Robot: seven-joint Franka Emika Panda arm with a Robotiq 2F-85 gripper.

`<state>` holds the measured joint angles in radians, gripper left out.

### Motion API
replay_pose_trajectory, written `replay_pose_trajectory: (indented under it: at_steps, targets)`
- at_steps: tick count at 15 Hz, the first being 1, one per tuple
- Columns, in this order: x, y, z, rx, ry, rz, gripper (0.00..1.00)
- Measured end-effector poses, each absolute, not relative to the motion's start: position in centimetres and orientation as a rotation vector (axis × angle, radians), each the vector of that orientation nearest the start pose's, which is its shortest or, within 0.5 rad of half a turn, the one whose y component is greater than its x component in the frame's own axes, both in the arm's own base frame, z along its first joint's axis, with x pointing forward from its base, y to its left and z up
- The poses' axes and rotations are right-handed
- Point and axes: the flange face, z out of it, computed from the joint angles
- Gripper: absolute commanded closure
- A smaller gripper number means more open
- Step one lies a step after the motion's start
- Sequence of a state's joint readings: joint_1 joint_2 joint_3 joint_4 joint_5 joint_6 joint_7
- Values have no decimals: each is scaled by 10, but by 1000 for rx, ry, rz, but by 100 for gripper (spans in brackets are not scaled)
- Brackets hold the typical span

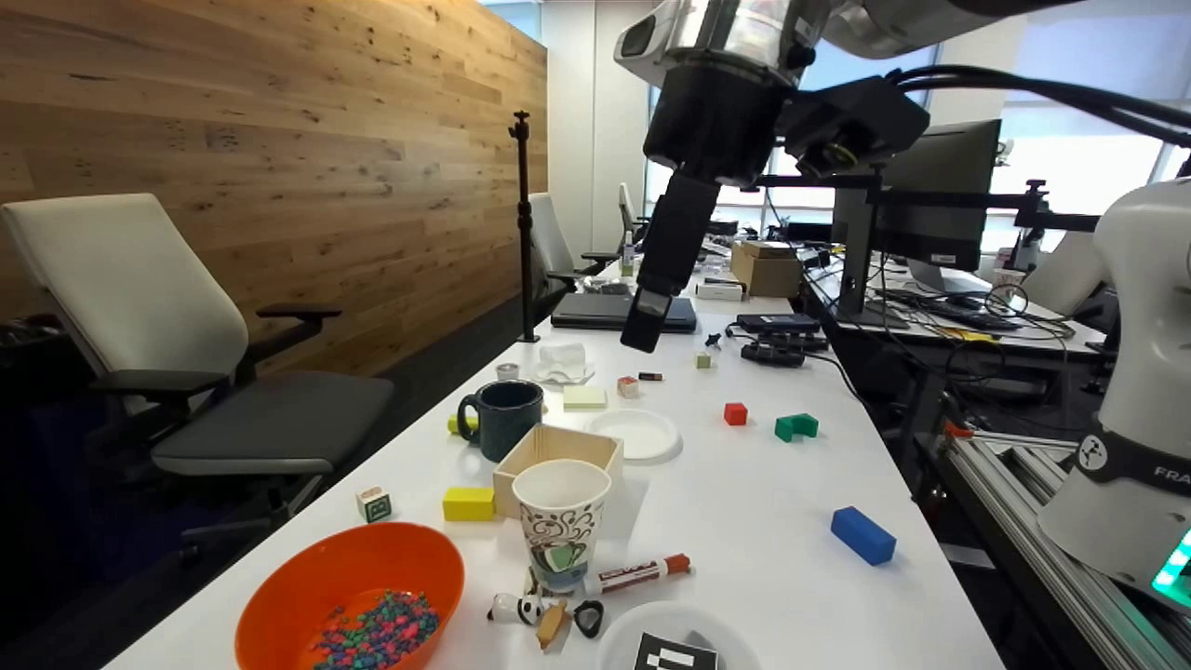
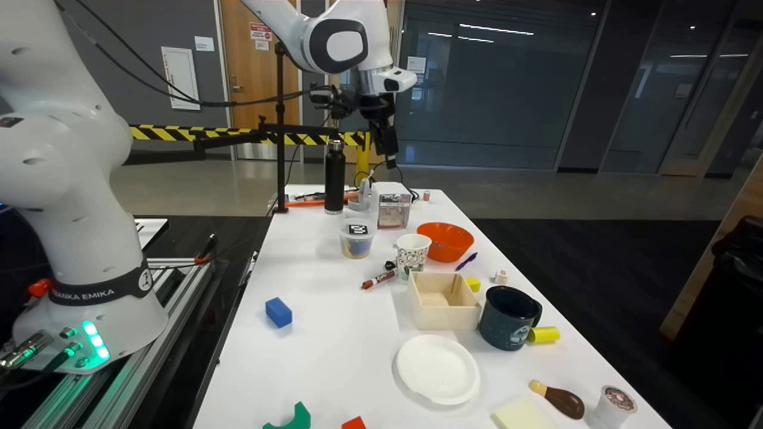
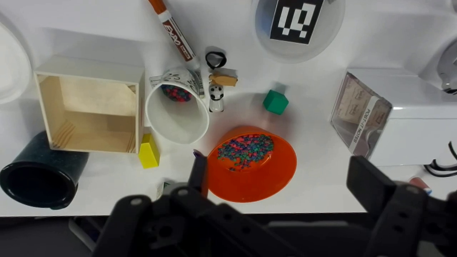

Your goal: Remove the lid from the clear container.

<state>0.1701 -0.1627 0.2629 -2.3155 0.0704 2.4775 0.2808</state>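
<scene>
My black gripper (image 3: 280,169): jaws apart, held high, presumably for clearance | Round see-through plastic tub (image 2: 356,245): upright, below my jaws, to one side | Round whitish plastic lid (image 3: 291,50): seated, square black-and-white tag (image 3: 296,21) uppermost, likely for detection.

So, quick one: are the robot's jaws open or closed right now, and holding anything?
Gripper: open, jaws wide apart in the wrist view, holding nothing.
</scene>
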Motion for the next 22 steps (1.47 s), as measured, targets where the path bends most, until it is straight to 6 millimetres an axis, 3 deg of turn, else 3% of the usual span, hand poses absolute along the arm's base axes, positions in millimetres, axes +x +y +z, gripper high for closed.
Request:
replay_pose_trajectory:
  at_steps: [7, 10, 15, 22]
  targets:
    - [467, 221, 437, -2979, -148, -445, 0]
    - [477, 242, 410, -2948, -89, -427, 0]
    - [508, 279, 354, -2934, 14, -366, 0]
    - [550, 271, 317, -3007, 150, -375, 0]
